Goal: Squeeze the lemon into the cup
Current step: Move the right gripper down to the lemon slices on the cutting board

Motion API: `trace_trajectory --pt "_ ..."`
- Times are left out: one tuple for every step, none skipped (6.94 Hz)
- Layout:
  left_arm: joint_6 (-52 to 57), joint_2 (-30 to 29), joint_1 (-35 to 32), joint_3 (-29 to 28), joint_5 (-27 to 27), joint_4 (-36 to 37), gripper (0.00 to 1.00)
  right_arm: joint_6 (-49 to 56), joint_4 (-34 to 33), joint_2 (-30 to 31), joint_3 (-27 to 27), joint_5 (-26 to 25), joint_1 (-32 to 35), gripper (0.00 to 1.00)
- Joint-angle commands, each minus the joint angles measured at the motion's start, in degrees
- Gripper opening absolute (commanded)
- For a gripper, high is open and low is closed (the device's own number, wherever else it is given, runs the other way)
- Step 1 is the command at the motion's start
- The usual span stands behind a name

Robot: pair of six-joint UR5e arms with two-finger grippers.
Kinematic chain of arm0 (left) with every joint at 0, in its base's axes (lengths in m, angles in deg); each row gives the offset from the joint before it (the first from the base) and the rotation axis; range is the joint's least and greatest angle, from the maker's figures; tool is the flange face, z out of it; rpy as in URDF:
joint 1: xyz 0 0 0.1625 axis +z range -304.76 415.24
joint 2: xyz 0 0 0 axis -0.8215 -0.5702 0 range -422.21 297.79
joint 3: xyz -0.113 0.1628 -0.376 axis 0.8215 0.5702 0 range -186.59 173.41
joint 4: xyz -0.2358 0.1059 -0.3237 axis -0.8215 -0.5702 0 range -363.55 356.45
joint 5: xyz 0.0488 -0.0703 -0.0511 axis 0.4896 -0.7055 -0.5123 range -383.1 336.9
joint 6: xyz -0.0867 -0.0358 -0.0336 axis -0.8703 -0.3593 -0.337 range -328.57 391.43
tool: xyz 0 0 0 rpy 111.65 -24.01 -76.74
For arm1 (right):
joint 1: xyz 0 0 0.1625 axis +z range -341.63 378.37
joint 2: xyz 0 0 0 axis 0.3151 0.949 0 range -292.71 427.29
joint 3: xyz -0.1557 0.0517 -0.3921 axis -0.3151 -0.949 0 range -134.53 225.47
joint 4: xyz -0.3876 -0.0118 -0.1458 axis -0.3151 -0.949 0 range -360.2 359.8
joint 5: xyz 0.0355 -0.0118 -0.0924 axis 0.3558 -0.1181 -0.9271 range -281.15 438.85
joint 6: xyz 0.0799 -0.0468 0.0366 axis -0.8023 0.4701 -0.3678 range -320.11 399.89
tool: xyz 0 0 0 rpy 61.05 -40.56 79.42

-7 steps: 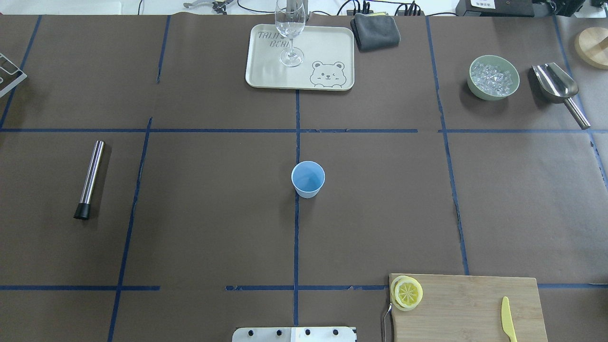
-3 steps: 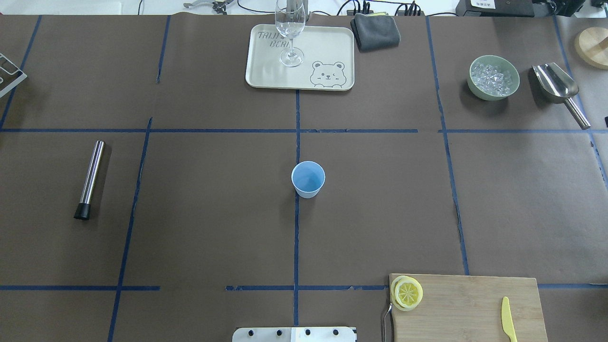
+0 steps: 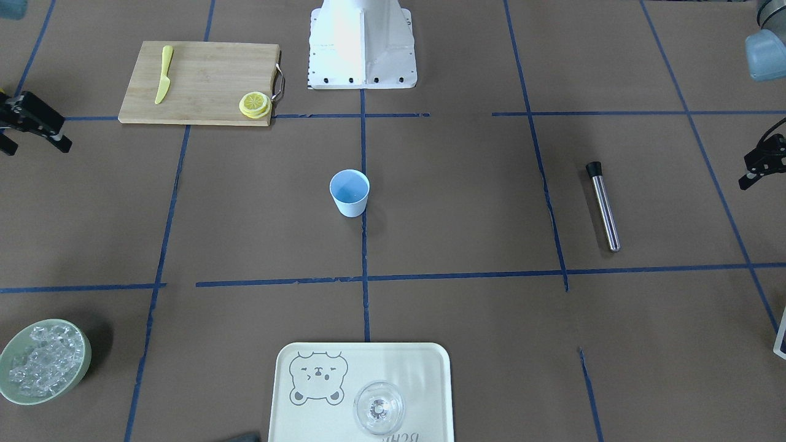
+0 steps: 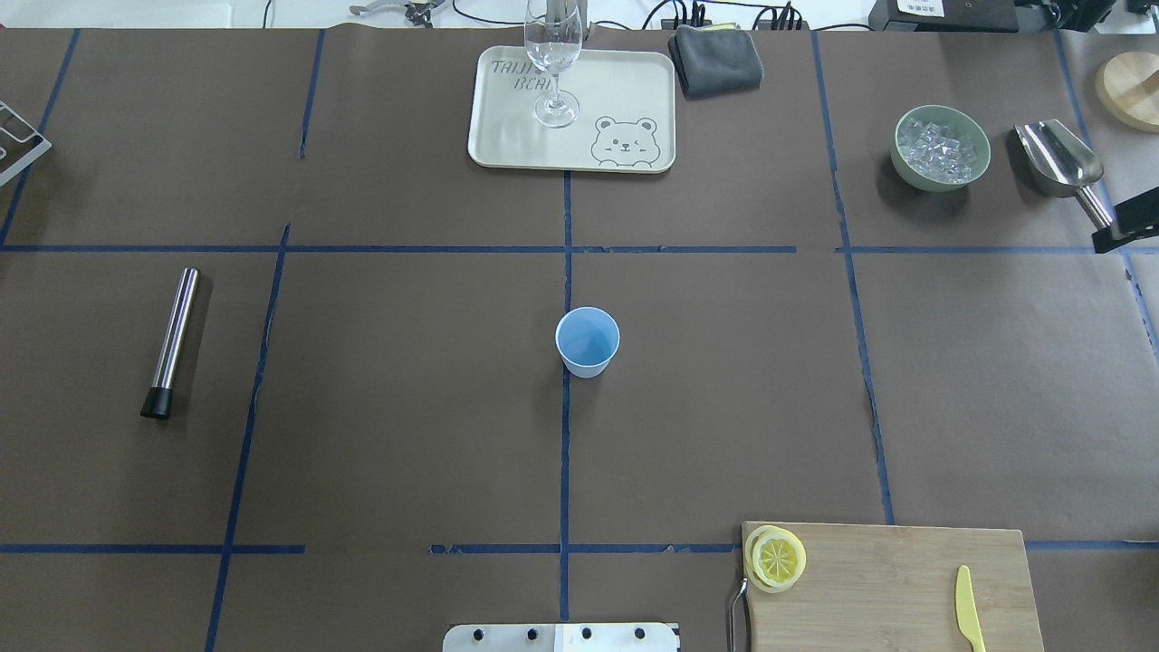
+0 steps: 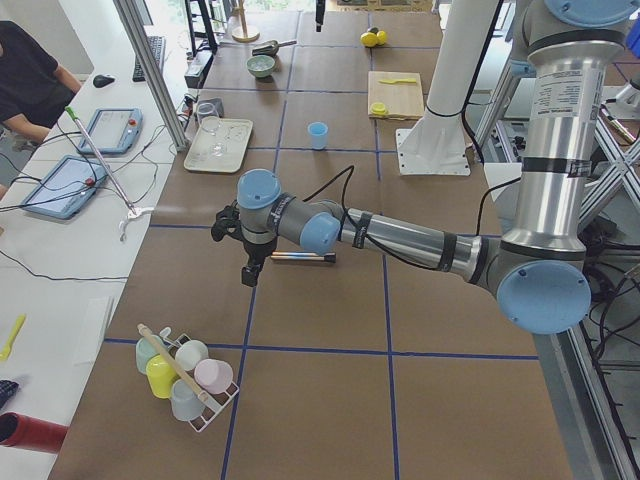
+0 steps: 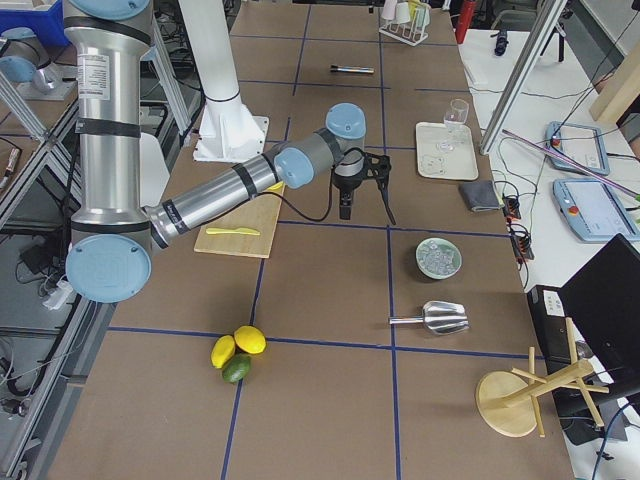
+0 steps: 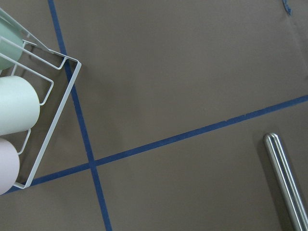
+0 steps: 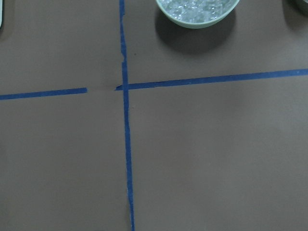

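Brown paper over the whole table (image 4: 380, 426), blue tape grid stuck on top. Got the cup (image 4: 588, 340) standing upright near the middle, right on the centre tape line, mouth up. Found the lemon (image 4: 777, 558) lying flat on the wooden cutting board (image 4: 896, 589), on the corner by the board's metal handle, well apart from the cup. Might be a couple of slices stacked there, hard to say. Same board, other end: yellow knife (image 4: 969, 608).

Now for the right gripper (image 3: 35, 142): hanging over bare paper toward the table's right end, between the board and the pale green bowl (image 4: 940, 185) of ice, fingers spread wide, gripping nothing at all. Just a black sliver of it at the edge of the overhead view. From its wrist camera, only the bowl's rim up top and a tape crossing below.

As for the left gripper (image 3: 760, 164): way out over the left end, near the steel tube (image 4: 172, 340) with the black cap and a wire rack (image 5: 220, 408) of pastel cups. Wide open, and holding nothing.

Also around: cream bear tray (image 4: 625, 91) with a wine glass (image 4: 552, 63) on it, grey cloth (image 4: 717, 59) just beside, metal scoop (image 4: 1059, 163) next to the bowl.
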State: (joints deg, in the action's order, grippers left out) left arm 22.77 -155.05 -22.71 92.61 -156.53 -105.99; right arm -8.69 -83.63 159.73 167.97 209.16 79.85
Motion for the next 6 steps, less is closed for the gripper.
trace_trajectory --pt "-1.3 -0.5 0.7 0.1 0.0 -0.2 1.0 -12.3 3.1 1.0 6.1 -5.3 -11.4 1.0" --pt "-2.9 -1.2 1.1 0.1 0.0 -0.2 1.0 -17.3 3.5 1.0 8.4 -11.9 -18.9 1.0" --pt "-3.0 -1.6 1.2 0.0 0.0 -0.2 1.0 -24.5 5.1 1.0 9.4 -20.1 -27.7 1.0" --pt "-3.0 -1.9 1.2 -0.1 0.0 -0.2 1.0 -29.7 7.1 1.0 9.4 -29.0 -36.5 1.0" --pt "-2.9 -1.9 1.3 -0.1 0.0 -0.2 1.0 -30.2 7.0 1.3 9.2 -36.0 -43.9 1.0" --pt "-2.9 -1.9 1.7 -0.5 0.0 -0.2 1.0 -32.3 7.0 0.6 8.3 -41.3 -50.0 1.0"
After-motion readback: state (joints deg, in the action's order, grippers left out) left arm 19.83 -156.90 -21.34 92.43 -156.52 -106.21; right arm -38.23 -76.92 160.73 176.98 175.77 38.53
